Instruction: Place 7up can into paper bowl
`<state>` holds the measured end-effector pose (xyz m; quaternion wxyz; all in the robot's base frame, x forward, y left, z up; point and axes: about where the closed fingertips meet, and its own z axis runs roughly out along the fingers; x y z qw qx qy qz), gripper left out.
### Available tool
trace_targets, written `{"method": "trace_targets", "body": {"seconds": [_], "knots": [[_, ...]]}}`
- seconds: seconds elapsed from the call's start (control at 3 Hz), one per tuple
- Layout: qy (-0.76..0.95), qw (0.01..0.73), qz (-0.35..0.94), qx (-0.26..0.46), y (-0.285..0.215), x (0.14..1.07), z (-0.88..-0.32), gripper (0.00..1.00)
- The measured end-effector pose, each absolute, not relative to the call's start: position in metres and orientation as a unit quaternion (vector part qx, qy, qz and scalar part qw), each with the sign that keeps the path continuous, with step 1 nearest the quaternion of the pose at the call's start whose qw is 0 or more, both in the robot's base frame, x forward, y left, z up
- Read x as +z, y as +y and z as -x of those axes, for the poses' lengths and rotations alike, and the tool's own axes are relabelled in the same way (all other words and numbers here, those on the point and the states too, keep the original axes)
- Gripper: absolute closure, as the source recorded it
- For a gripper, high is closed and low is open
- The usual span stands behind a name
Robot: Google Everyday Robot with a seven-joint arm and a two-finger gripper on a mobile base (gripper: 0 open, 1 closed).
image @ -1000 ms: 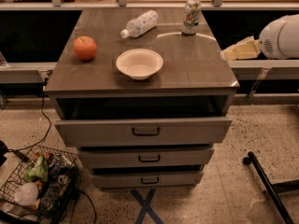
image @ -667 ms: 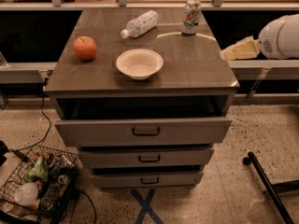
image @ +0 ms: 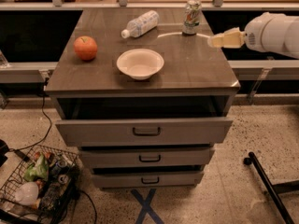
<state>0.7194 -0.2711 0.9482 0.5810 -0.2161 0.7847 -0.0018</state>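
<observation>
The 7up can (image: 191,17) stands upright near the back right of the brown cabinet top (image: 196,69). It is silvery-white and green with a silver top. The paper bowl (image: 140,63) sits empty near the middle front of the top, left of and nearer than the can. My gripper (image: 223,39) reaches in from the right on a white arm (image: 275,33), above the top's right edge. It is to the right of the can, a little nearer than it, and apart from it. It holds nothing that I can see.
A clear plastic water bottle (image: 140,24) lies on its side at the back, left of the can. A red apple (image: 86,47) sits at the left. The top drawer (image: 145,130) stands pulled out. A wire basket (image: 37,185) of items is on the floor at left, and a black stand leg (image: 266,185) at right.
My gripper has moved a little to the left and farther back, closer to the can. The can, the bowl, the bottle and the apple have not moved.
</observation>
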Motion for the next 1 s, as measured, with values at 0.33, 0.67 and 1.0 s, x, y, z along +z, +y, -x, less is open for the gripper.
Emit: {"method": "trace_targets", "body": {"seconds": [0.33, 0.67, 1.0], "knots": [[0.763, 0.614, 0.193, 0.061, -0.26, 0.937, -0.765, 0.0], [0.749, 0.632, 0.173, 0.103, -0.255, 0.924, -0.804, 0.0], [0.739, 0.641, 0.163, 0.127, -0.254, 0.914, -0.835, 0.0]]}}
